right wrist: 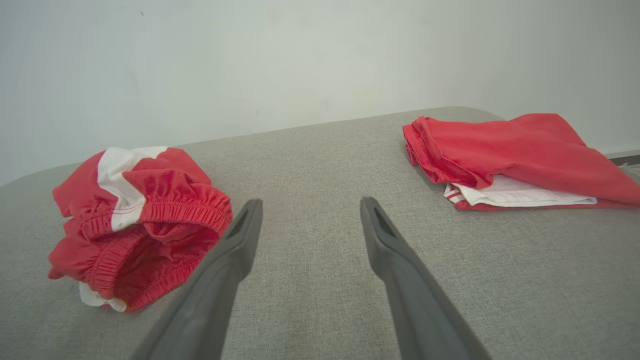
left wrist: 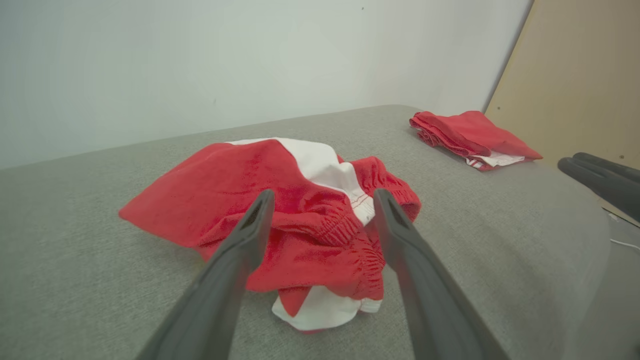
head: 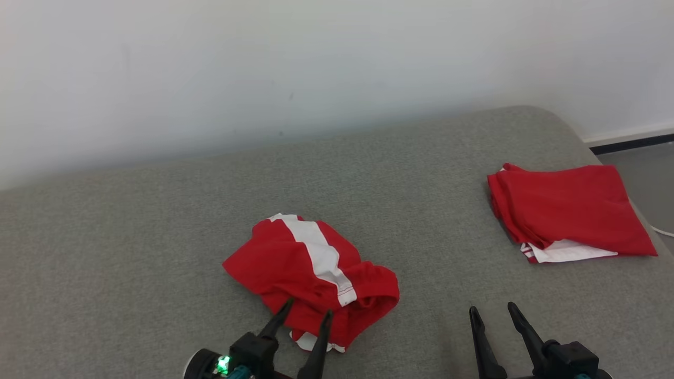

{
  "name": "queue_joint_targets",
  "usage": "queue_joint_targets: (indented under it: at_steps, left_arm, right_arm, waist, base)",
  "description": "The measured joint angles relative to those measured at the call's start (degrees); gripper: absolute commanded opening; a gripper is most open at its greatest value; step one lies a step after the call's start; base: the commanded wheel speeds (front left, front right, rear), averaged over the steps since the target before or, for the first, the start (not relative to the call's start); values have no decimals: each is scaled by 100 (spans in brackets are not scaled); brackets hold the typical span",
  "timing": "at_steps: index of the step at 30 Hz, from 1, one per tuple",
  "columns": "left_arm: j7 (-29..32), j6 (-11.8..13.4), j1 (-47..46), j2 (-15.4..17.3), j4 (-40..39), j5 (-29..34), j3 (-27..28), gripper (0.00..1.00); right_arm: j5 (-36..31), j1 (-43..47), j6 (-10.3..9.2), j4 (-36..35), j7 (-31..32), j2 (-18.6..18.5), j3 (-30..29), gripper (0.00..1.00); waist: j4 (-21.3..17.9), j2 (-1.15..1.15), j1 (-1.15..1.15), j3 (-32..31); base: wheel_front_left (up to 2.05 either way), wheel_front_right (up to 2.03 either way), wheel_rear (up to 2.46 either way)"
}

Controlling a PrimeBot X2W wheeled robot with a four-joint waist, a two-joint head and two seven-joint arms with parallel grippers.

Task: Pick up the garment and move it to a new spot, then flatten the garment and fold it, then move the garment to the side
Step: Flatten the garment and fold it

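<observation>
Pickup step. My left claw (head: 309, 306), open and empty, hovers at the crumpled garment (head: 284, 258), lower centre; right claw (head: 493, 308) open too. Next, I judge: descend, pinch cloth.

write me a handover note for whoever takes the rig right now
Left gripper: open, fingers astride the near edge of the crumpled red-and-white garment; no grip yet.
Right gripper: open, holding nothing, over the bare grey padded surface.
Another red garment lies folded at the surface's right end.
Done: nothing visible on the crumpled one.
Left: pick it up, move it, flatten, fold, set it aside.
</observation>
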Motion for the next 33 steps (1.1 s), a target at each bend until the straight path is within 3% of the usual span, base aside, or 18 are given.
queue_joint_targets:
  at_steps: [5, 9, 12, 16, 22, 30, 31, 32, 33]
  left_arm:
    - [87, -30, -452, -1, 461, -53, -577, 100]
    - [143, -26, -674, 14, 913, -70, -719, 100]
    - [167, 82, -774, 29, 1121, -40, -700, 100]
    - [142, 482, -973, 70, 1500, 101, -589, 100]
    - [196, 809, -1162, 146, 1837, 198, -503, 100]
    - [115, 870, -1294, 159, 1939, 88, -414, 100]
    - [94, 869, -1299, 159, 1938, 79, -407, 80]
    - [43, 872, -1311, 158, 1935, 70, -397, 24]
    - [29, 879, -1342, 158, 1936, 54, -397, 0]
  right_arm:
    - [14, -47, 0, 24, -10, 0, 32, 100]
    - [14, -63, 0, 37, -35, 0, 36, 100]
    - [15, -73, -1, 38, -51, 0, 45, 100]
    - [20, -82, 0, 48, -60, 0, 54, 100]
    - [42, -113, 0, 85, -87, 0, 83, 100]
    - [70, -127, 0, 115, -110, 0, 103, 100]
    - [71, -127, 0, 121, -112, 0, 99, 100]
    - [71, -127, 0, 129, -121, 0, 97, 100]
    - [74, -128, 0, 135, -126, 0, 99, 100]
  waist:
    - [-316, 0, 0, 58]
    - [-570, 0, 0, 113]
    - [-686, 0, 0, 144]
    - [-903, 0, 0, 234]
    - [-988, 0, 0, 289]
    - [-940, 0, 0, 273]
    - [-926, 0, 0, 274]
    - [-910, 0, 0, 275]
    - [-895, 0, 0, 277]
  base:
    - [0, 0, 0]
    - [0, 0, 0]
    - [0, 0, 0]
    - [0, 0, 0]
    - [0, 0, 0]
    - [0, 0, 0]
    - [0, 0, 0]
    - [0, 0, 0]
    - [0, 0, 0]
